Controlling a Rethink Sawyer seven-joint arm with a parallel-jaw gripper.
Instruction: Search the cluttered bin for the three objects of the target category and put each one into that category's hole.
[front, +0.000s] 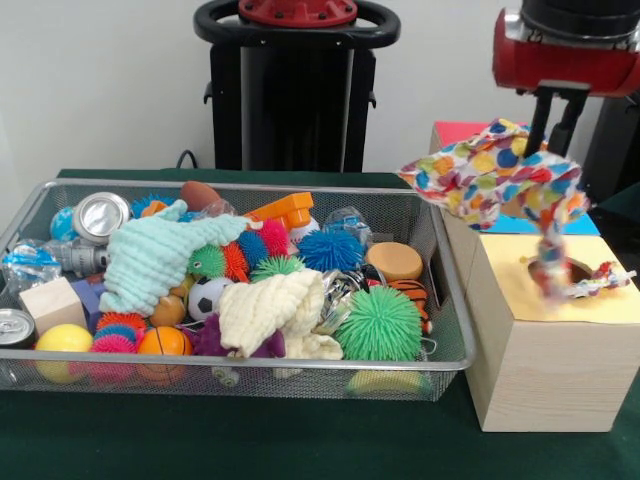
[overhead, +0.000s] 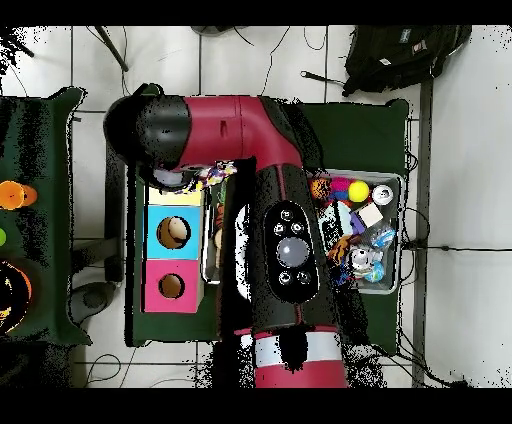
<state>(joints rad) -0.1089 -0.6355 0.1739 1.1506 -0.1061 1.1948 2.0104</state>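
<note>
From the front, my gripper (front: 556, 128) hung over the wooden box (front: 545, 350) to the right of the wire bin (front: 440, 290), its fingers clenched on a polka-dot cloth (front: 490, 175). The cloth spread out wide just below the fingers and trailed down in a twisted tail that reached the round hole (front: 572, 270) in the box's pale yellow top; whether the tail's end was inside the hole or only at its rim I could not tell. The bin sat on the green table (front: 300, 440) and was crowded: a mint green cloth (front: 160, 255) lay across the left half, a cream cloth (front: 270, 310) lay at the front middle, and a green spiky ball (front: 380, 325) rested beside it to the right. A blue spiky ball (front: 330, 250), a small soccer ball (front: 207, 297), a yellow ball (front: 62, 340), an orange ball (front: 163, 342), a wooden block (front: 50, 303) and a silver can (front: 100, 215) were among the rest. From overhead, my arm (overhead: 285, 250) covered most of the bin, leaving its right end and a strip of its left end showing. Left of the arm the box tops showed as a yellow panel, a blue panel (overhead: 174, 230) and a pink panel (overhead: 172, 286), the blue and pink each with a round hole, and a scrap of the dotted cloth peeked out beside the yellow one.
</note>
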